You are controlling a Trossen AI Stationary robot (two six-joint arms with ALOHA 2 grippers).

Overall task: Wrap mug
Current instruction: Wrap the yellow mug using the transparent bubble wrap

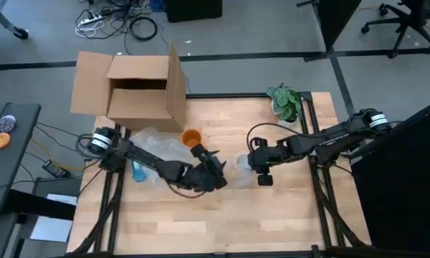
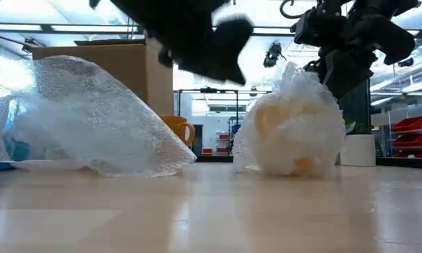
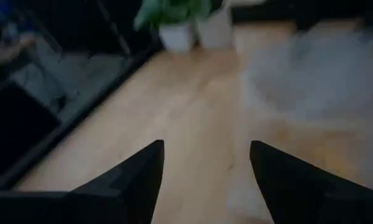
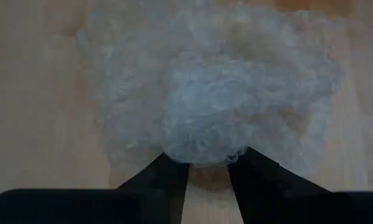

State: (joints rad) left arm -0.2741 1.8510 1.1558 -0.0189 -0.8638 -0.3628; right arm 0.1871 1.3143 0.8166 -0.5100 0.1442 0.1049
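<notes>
While your right claw pinches the gathered bubble wrap atop the wrapped mug mid-surface, keep the twist tight; your left claw, released, hovers beside it.

Yellowish mug bundled in crumpled bubble wrap, resting mid-table, seemingly fully covered, wrap bunched on top

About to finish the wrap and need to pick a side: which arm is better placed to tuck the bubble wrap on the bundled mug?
Probably right. Its end effector pinches the clear bubble-wrap bundle; the left end effector is open over bare wood.
</notes>
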